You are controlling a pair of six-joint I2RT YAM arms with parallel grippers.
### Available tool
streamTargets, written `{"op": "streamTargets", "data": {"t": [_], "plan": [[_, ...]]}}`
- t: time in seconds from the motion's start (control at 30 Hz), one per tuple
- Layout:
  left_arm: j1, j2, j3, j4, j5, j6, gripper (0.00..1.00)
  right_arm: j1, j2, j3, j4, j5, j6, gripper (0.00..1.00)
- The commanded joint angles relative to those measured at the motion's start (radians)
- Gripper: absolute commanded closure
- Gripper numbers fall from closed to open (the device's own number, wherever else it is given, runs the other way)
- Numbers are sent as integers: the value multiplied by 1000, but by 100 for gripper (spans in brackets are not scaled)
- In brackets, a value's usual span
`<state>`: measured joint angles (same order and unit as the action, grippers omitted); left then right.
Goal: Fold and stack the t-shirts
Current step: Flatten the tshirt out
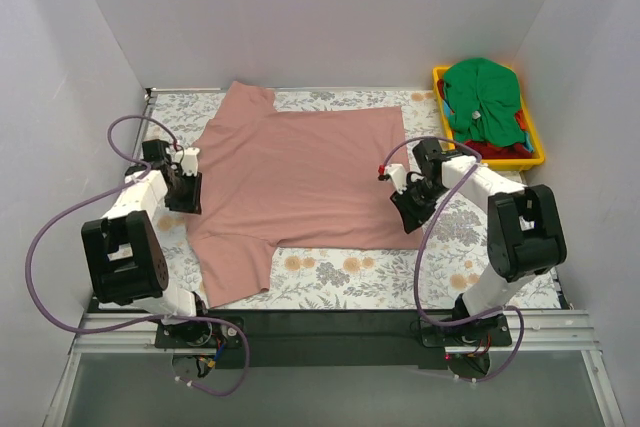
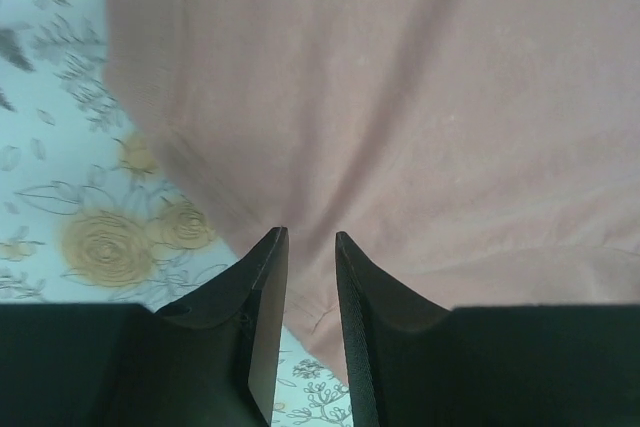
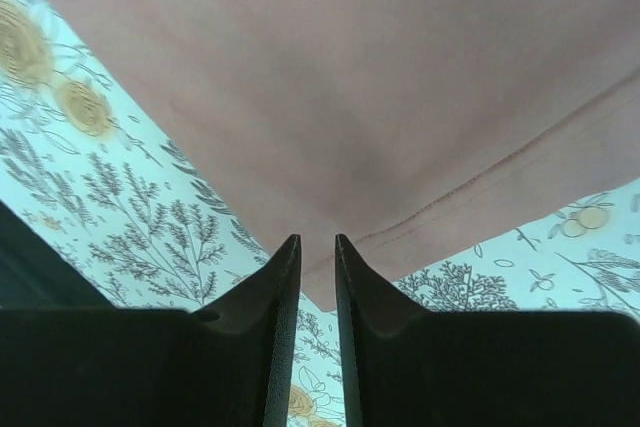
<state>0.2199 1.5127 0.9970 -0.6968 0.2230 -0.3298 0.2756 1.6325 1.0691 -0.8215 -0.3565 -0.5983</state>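
Left hand point(image 2: 311, 237) and right hand point(image 3: 318, 240) stand narrow and empty, with the shirt point(image 1: 300, 182) edge just beneath each. Best to pinch both edges together, then lift evenly.

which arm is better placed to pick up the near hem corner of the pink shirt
Right. The right fingers sit just at the pink shirt hem corner, slightly parted, with nothing gripped. The left fingers are at the opposite end, by the sleeves.

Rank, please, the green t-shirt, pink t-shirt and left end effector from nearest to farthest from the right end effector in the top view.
1. pink t-shirt, beside it, mid-table
2. green t-shirt, back right
3. left end effector, far left
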Motion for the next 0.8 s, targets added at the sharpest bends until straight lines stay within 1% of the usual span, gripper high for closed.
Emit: {"op": "streamTargets", "data": {"t": [0.0, 0.2, 0.37, 0.43, 0.47, 0.5, 0.57, 0.6, 0.63, 0.67, 0.7, 0.73, 0.77], "plan": [[-2, 7, -58, 52, -4, 0, 75, 4, 43, -50, 42, 60, -11, 74], [1, -34, -202, 49, -77, 32, 80, 2, 63, -141, 79, 126, -40, 74], [22, -162, -323, -4, -103, 60, 82, 2, -31, -227, 58, 146, -67, 74], [35, -198, -336, -39, -91, 77, 83, 4, -75, -229, 30, 120, -78, 73], [35, -221, -333, -50, -90, 80, 83, 2, -88, -218, -17, 94, -84, 72], [35, -221, -286, -73, -74, 81, 82, -3, -101, -160, -42, 23, -90, 68], [35, -200, -185, -105, 4, 75, 79, -24, -120, -69, -77, -48, -71, 61], [35, -140, -120, -140, 42, 68, 77, -27, -115, 31, -83, -82, -57, 57], [35, -106, 37, -161, 77, 55, 68, -30, -91, 96, -84, -122, -23, 53], [35, -62, 114, -174, 151, 31, 63, -38, -74, 153, -81, -136, -8, 50], [35, -21, 190, -184, 185, 15, 56, -41, -50, 208, -76, -142, 11, 46], [33, 63, 338, -184, 222, 5, 49, -41, 8, 329, -70, -139, 40, 46], [32, 101, 395, -176, 277, -26, 46, -52, 42, 378, -32, -130, 66, 46]]}}
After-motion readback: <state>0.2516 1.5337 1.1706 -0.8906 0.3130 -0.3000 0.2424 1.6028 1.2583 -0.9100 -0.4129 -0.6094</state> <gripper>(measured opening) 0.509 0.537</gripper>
